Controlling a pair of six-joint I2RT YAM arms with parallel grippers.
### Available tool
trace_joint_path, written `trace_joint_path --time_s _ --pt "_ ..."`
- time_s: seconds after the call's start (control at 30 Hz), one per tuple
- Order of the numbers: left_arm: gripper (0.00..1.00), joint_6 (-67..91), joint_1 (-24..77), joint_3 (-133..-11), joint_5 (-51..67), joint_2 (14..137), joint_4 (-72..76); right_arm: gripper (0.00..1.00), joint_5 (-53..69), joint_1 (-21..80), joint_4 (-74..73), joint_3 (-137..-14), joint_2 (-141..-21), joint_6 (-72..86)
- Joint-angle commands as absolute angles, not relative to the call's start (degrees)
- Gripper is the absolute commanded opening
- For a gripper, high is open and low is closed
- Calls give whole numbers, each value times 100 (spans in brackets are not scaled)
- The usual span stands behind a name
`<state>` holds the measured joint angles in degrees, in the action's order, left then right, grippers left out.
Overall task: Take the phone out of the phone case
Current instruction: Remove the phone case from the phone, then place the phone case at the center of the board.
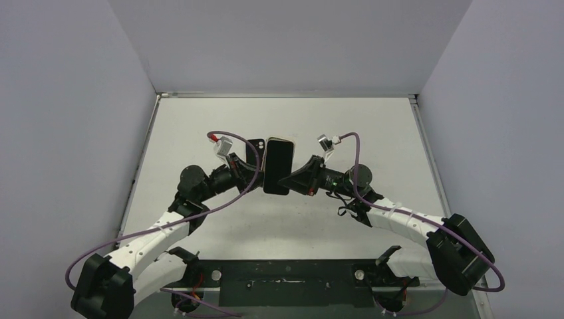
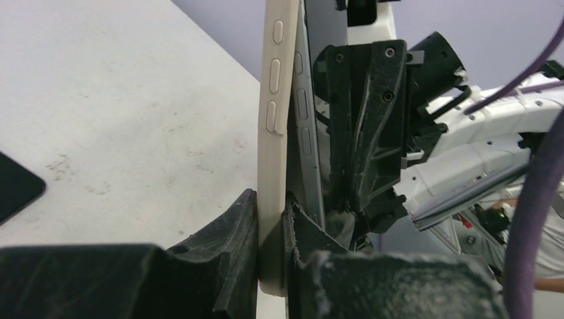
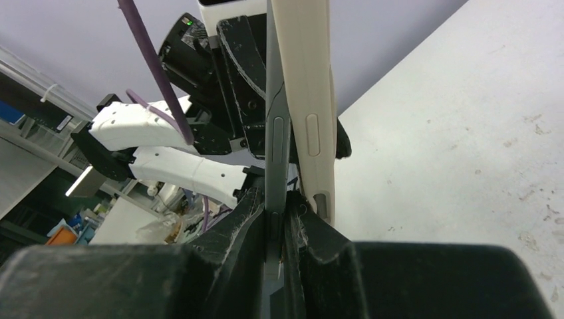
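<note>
The left jaws are pressed tight on the edge of the cream case (image 2: pixel 273 133), pinching it. The right jaws pinch the grey edge of the phone (image 3: pixel 277 153). Phone and case are side by side, apart close to the jaws, and the case leans in towards the phone farther out. Both are held up between the left arm (image 1: pixel 156 239) and the right arm (image 1: pixel 406 222), over the middle of the worktop (image 1: pixel 199 126). A flat black thing (image 2: pixel 14 189) lies on the worktop.
</note>
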<state>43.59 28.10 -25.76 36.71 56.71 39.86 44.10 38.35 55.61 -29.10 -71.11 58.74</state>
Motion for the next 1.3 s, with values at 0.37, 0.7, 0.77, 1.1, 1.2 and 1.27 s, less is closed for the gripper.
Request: trace_joint_path --time_s 0.37,0.7,0.77,1.1,1.2,1.27 --pt "0 3862 2304 -3412 1654 5539 2288 0 4719 3952 4152 -2887 -6477 4584" --pt "0 3246 1032 -3762 2490 6342 785 0 4072 3577 2342 -2998 -6029 3272" --pt "0 3146 884 -3835 2538 6579 580 0 3986 3543 2177 -3002 -5953 3135" --pt "0 2677 133 -4551 2766 8117 55 0 3640 3345 1424 -3034 -5547 2506" --pt "0 2689 136 -4770 2934 8605 15 0 3670 3285 1367 -3027 -5484 2446" --pt "0 2670 132 -4886 2911 8860 13 0 3705 3249 1341 -3016 -5456 2407"
